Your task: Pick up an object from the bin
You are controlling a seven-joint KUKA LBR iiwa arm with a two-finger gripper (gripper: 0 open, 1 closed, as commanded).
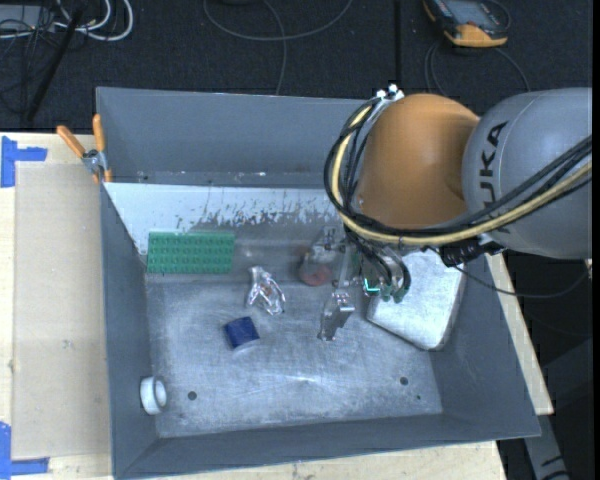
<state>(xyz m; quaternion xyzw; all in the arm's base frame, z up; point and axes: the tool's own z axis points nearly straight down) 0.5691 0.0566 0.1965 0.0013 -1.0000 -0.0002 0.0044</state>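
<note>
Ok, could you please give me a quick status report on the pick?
Hand down over bare bin floor, right of centre. Nearest: brownish round piece just behind it, clear crumpled piece to its left. Nothing blocking.

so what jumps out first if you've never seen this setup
The arm's big orange cover looms over the bin on its right side, its gripper down near the floor right of centre. On the grey floor the green studded plate by the far wall stands out, then a small blue block and a clear plastic piece near the middle.
</note>
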